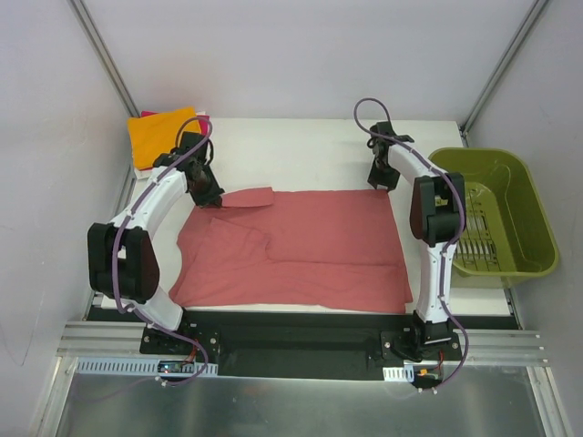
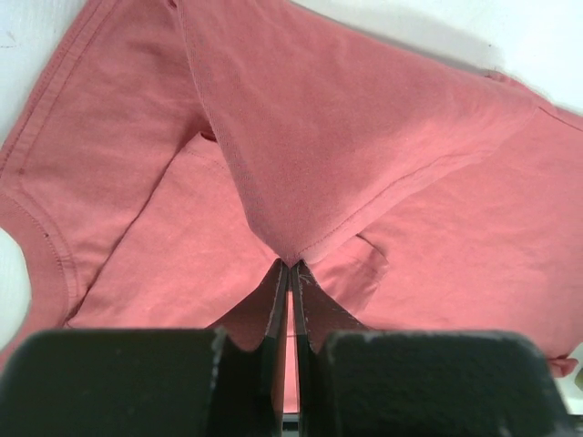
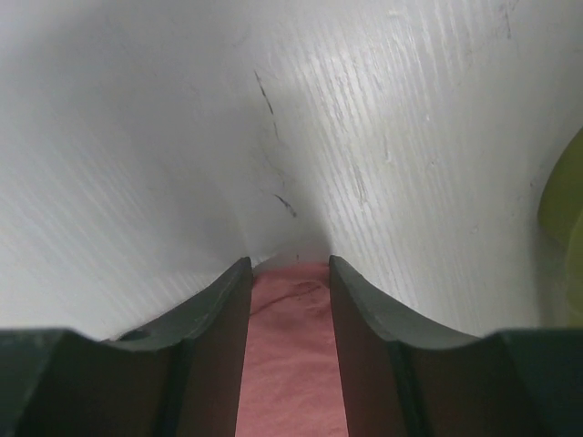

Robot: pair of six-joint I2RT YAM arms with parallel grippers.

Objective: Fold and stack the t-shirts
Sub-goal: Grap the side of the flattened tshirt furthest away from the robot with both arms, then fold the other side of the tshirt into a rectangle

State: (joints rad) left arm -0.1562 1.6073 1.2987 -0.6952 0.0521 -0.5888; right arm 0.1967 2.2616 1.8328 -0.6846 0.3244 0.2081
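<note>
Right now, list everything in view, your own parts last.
salmon-red t-shirt: one, spread across the middle of the table.
orange folded shirt: one, top of a stack at the far left corner.
magenta folded shirt: one, only its edge showing under the orange one.
plastic basket: one, olive-green, beside the table's right edge.
table: one, white.
left tool: one, black, shut on the salmon-red t-shirt's far left part.
right tool: one, black, open, astride the shirt's far right corner.

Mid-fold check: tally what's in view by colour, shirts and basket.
Salmon-red shirt, spread out: 1
Orange folded shirt: 1
Magenta folded shirt, only an edge showing under the orange: 1
Olive-green basket: 1
Total: 4 visible
</note>
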